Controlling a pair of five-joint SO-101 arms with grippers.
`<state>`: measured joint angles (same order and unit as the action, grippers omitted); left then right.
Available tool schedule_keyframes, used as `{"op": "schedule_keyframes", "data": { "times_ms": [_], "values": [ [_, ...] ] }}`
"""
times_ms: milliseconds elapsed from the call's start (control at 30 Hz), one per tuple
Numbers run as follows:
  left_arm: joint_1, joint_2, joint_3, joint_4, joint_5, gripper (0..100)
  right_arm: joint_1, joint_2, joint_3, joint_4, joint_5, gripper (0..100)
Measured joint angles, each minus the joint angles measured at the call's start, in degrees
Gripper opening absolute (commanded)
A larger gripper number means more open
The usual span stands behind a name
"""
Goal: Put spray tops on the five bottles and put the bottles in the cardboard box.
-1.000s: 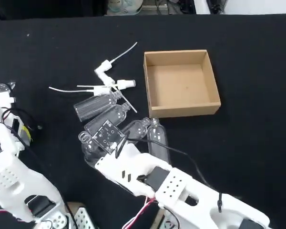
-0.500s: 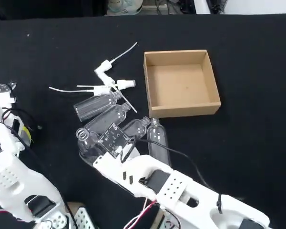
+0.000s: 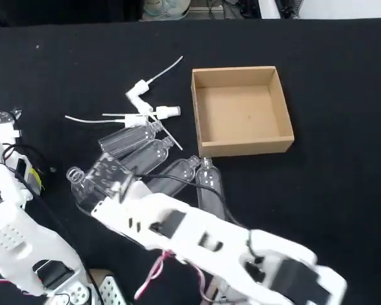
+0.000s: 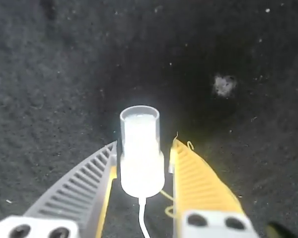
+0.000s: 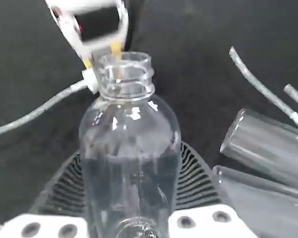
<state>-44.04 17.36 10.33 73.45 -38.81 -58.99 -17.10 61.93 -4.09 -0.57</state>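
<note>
Grip noted: bottle [image 5: 129, 148] is clasped round the body by the right pincer [image 5: 130, 174], with the open neck turned toward the left pincer [image 4: 143, 148], judged so that a top can be fitted. The right pincer is nearly shut, both fingers pressed on the clear wall. A spray top [image 4: 139, 126] is lying ungripped in the left pincer, which is part open, and its tube is trailed back between the fingers. The top is still on the bench, not yet seated. Other bottles [image 3: 146, 154] and loose tops [image 3: 138, 95] are seen lying on the bench [image 3: 330, 76] beside the box [image 3: 247, 148]. No bottle is boxed yet.
</note>
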Motion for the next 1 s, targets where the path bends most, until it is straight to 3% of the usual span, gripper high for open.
{"op": "schedule_keyframes", "data": {
  "times_ms": [333,667,867,1000],
  "values": [
    [-1.3,0.0,0.1,-0.5,0.0,17,0.0,9.8,3.9,-23.6,0.0,1.1],
    [-1.8,-0.4,1.4,-2.0,0.0,17,0.0,11.3,4.5,-25.1,0.0,1.4],
    [-2.0,-0.4,1.4,-2.0,0.0,17,0.0,11.3,6.5,-25.1,0.0,16.8],
    [-2.0,-0.6,1.4,-2.0,0.0,17,0.0,11.3,8.1,-25.1,0.0,14.7]
  ]
}}
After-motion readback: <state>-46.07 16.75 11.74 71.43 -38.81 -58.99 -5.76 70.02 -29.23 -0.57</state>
